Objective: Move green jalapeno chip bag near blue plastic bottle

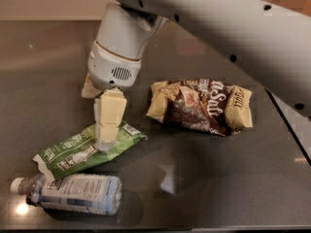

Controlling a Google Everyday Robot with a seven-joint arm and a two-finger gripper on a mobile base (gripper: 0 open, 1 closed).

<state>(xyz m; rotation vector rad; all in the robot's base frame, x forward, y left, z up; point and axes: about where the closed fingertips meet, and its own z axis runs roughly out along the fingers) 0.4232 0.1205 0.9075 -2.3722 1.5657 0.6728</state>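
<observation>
The green jalapeno chip bag [82,152] lies tilted at the lower left, its white label panel facing up and its left end lowest. That end touches the top of the blue plastic bottle [73,194], which lies on its side along the front edge with its white cap to the left. My gripper [104,137] is open above the bag's upper middle. The cream fingers [110,114] hide that part of the bag. The grey wrist and arm reach in from the upper right.
A larger brown-and-cream chip bag [201,106] lies to the right of the gripper on the dark table [214,178]. The table's right edge [291,130] runs diagonally at the far right.
</observation>
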